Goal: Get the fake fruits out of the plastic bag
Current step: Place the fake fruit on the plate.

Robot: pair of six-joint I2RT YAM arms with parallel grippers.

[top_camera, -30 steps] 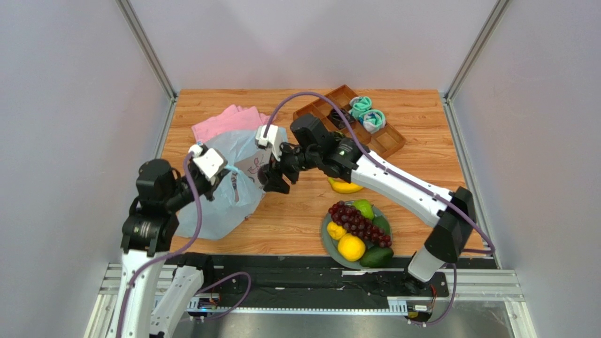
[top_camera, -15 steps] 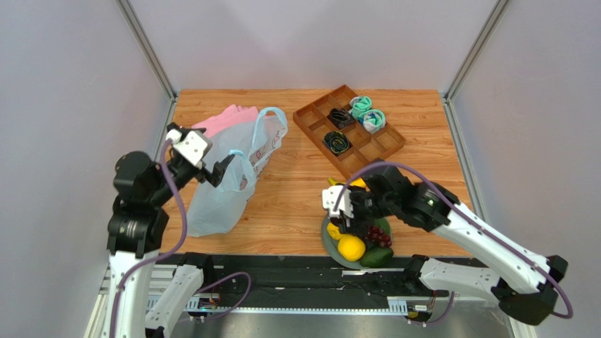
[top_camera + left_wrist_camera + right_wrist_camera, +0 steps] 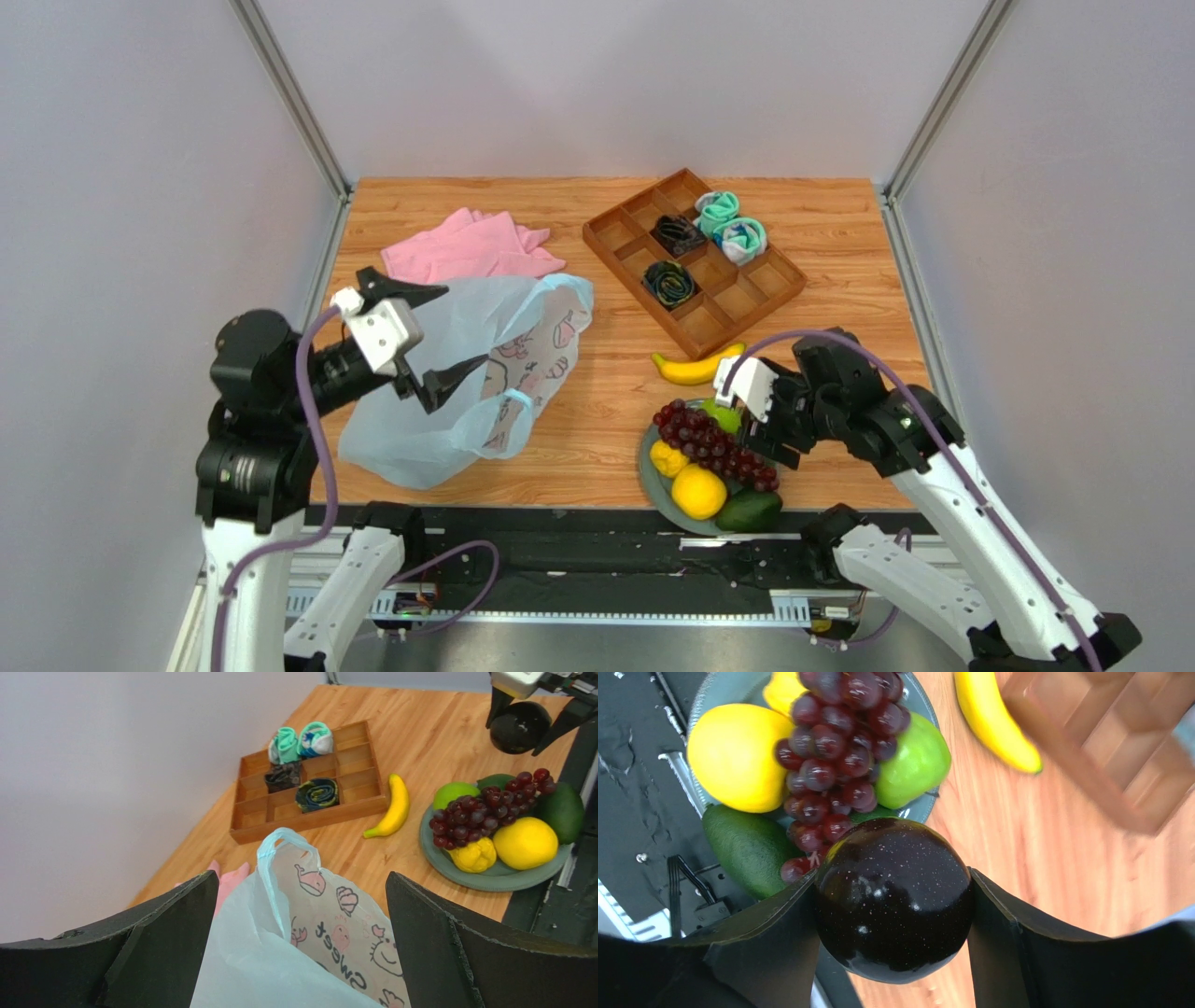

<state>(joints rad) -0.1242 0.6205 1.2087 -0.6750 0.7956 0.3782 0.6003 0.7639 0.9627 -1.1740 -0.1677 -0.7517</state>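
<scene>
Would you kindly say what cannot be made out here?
Top view: whether fruit remains inside the thin pale-blue plastic bag; its folded film hides that.
Left wrist view: the bag's lower part, cut off by the bottom edge.
Right wrist view: the brown wooden compartment tray, blurred and cut off; the glossy dark round fruit hides part of the grey plate.
</scene>
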